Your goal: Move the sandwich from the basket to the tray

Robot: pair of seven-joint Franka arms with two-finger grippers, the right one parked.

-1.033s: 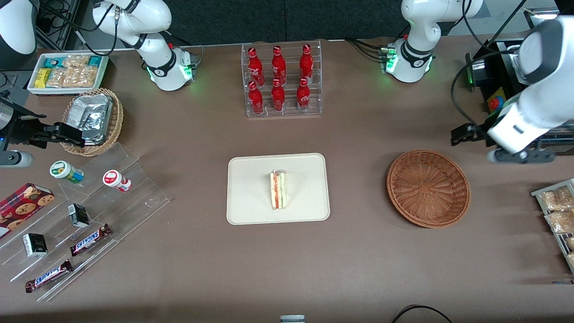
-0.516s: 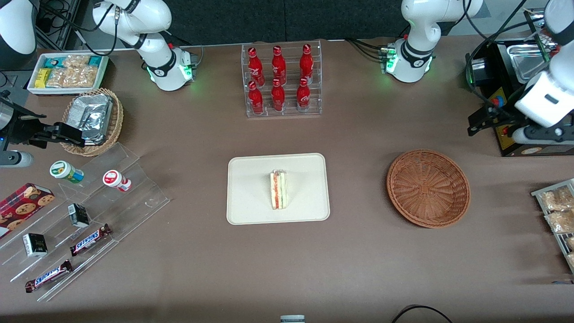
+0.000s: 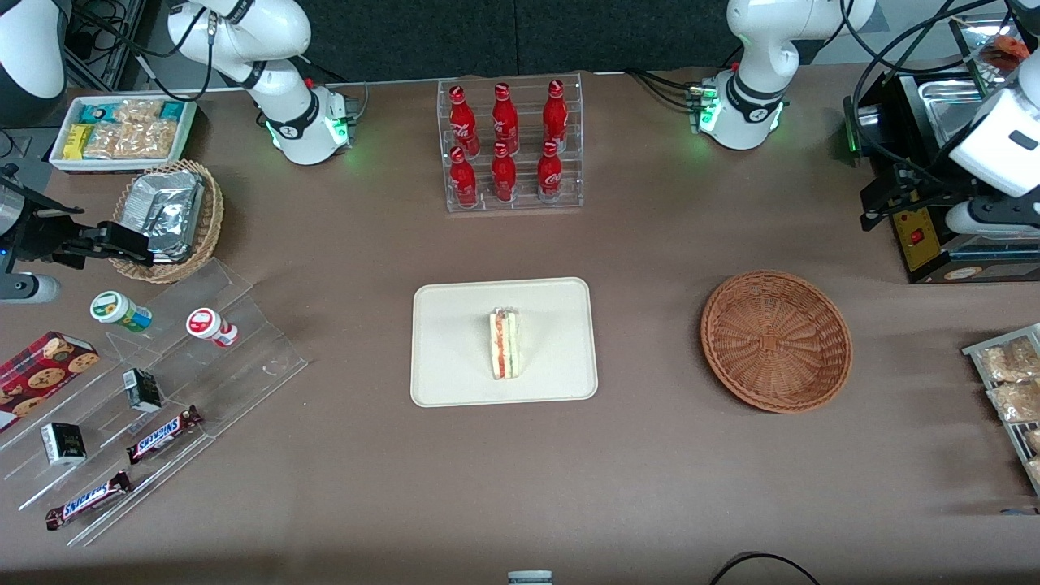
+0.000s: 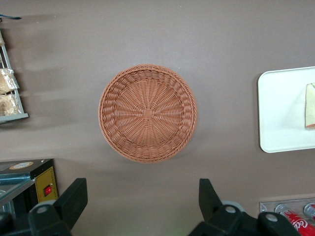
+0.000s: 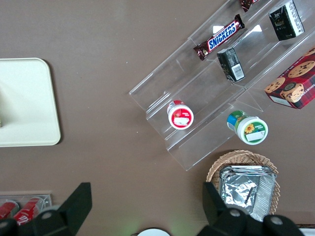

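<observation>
The sandwich (image 3: 504,343), a white wedge with red and green filling, lies on the cream tray (image 3: 455,357) at the table's middle. The reddish-brown wicker basket (image 3: 776,340) stands empty beside the tray, toward the working arm's end. My left gripper (image 3: 898,201) hangs in the air, farther from the front camera than the basket, beside a black machine. In the left wrist view the gripper (image 4: 141,196) is open and empty, with the basket (image 4: 147,113), the tray (image 4: 280,113) and a corner of the sandwich (image 4: 310,105) below it.
A clear rack of red bottles (image 3: 509,146) stands farther from the camera than the tray. A black machine (image 3: 918,162) and a rack of snack bags (image 3: 1007,382) sit at the working arm's end. An acrylic display (image 3: 162,390) and a tan foil-packet basket (image 3: 166,215) are at the parked arm's end.
My left gripper has risen almost straight up. The sandwich, tray and basket have not moved.
</observation>
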